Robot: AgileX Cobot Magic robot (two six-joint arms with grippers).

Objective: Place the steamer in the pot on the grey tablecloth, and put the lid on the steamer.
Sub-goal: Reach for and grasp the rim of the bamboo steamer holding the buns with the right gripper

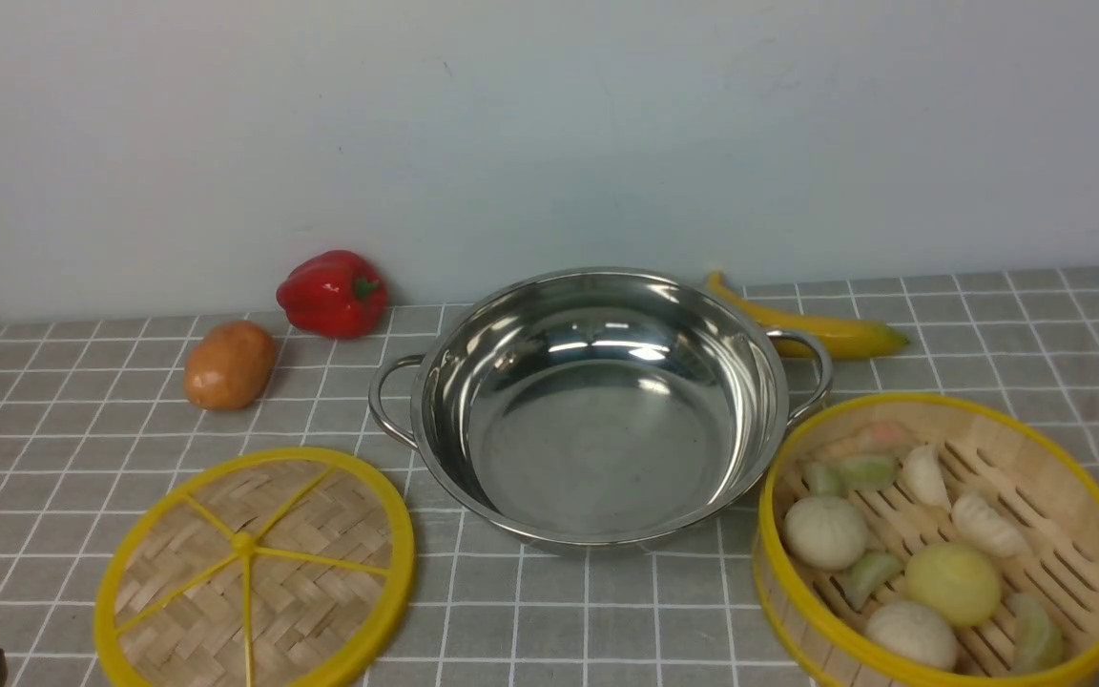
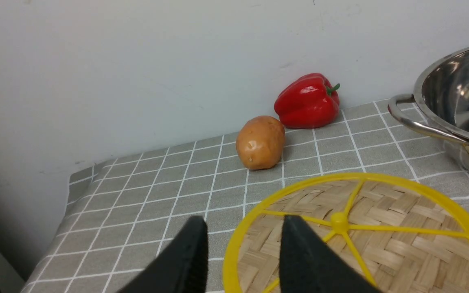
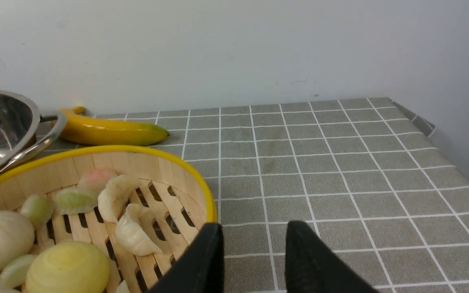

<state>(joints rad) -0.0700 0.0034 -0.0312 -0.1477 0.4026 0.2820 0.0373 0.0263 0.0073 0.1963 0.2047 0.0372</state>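
A: Where is the pot (image 1: 597,448)?
B: Middle of the tablecloth (image 1: 607,611), before me; lid (image 1: 254,572) to its left, nearer me; steamer (image 1: 979,425) to its right, just beside its handle.
A: Behind?
B: Potato (image 1: 228,364) and pepper (image 1: 332,292) back left; banana (image 1: 826,329) behind the pot's right handle; dumplings (image 1: 826,531) in the steamer.

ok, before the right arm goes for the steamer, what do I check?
1. Pot empty and upright: ok.
2. Right gripper open, empty, beside the steamer rim: ok.
3. Left gripper open, empty, near the lid: ok.
4. Lid flat on the cloth, nothing on it: ok.
5. Steamer clear of the pot's handle: cannot tell, they overlap in the front view.
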